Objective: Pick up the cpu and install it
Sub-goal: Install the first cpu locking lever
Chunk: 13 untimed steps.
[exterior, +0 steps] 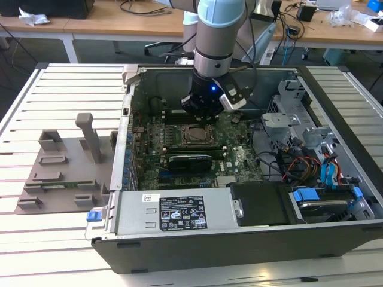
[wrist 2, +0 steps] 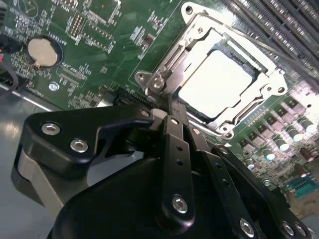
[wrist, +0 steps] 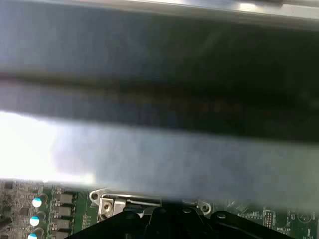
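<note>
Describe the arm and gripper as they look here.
The arm is a fat cylinder, pale blue on top and silver-grey below, ending in a black wrist with a small blue light. Black cables hang beside it. The gripper is matte black, built of flat linkage bars pinned with shiny silver screws.

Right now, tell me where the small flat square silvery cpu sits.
The silvery square cpu lies in the metal socket frame on the green motherboard in the second wrist view, just beyond the black claw.
</note>
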Each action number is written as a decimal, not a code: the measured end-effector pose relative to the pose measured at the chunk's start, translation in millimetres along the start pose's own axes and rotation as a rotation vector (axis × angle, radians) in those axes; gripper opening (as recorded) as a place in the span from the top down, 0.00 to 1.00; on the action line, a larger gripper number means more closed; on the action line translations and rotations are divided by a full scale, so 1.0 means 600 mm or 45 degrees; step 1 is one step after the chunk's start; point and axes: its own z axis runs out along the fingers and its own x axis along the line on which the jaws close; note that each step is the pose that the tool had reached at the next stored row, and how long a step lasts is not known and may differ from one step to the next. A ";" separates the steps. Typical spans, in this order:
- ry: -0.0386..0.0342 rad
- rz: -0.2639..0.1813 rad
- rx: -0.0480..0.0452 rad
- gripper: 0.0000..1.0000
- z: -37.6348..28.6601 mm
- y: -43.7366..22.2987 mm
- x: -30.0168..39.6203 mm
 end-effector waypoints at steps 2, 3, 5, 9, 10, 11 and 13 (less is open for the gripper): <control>0.0001 0.000 0.000 0.89 0.001 -0.001 0.000; 0.0003 0.000 0.000 0.89 0.001 -0.002 0.000; 0.0008 0.000 0.000 0.89 0.002 -0.002 0.000; 0.0006 0.000 0.000 0.89 0.003 -0.002 0.000; 0.0009 0.000 0.004 0.89 0.004 -0.002 0.000; 0.0011 0.000 0.008 0.89 0.004 -0.002 0.000; 0.0019 0.000 0.014 0.89 0.004 -0.002 0.000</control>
